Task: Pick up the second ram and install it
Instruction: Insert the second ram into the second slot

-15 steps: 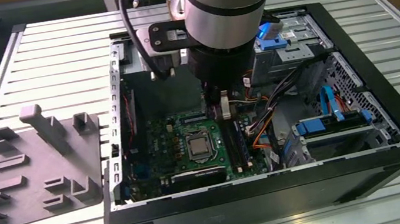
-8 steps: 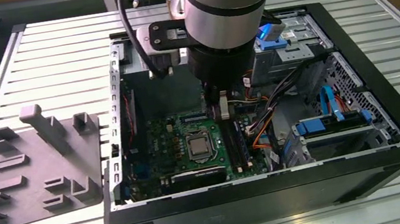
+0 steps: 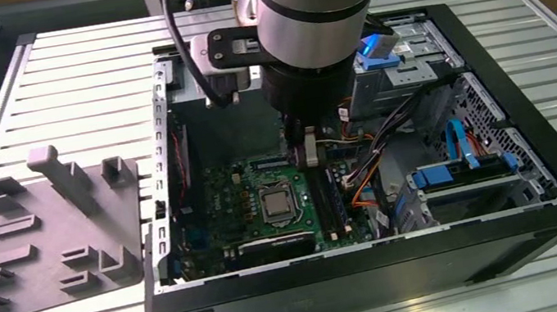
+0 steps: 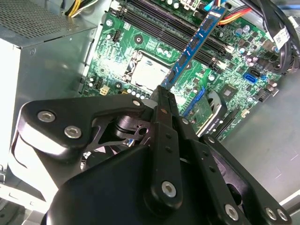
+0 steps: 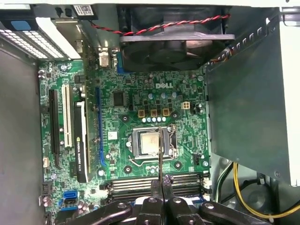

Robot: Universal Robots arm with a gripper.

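Install step in hand — the gripper (image 4: 164,96), jaws clenched on the second ram (image 4: 192,47), hovers above the memory slots (image 5: 131,183) — unseated, so edge-to-slot alignment is needed.

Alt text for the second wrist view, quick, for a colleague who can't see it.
The black pincer grips one end of the second ram, a narrow blue stick that juts out over the green motherboard. Behind it show the CPU socket and the black memory slots; a grey metal box stands beside the board.
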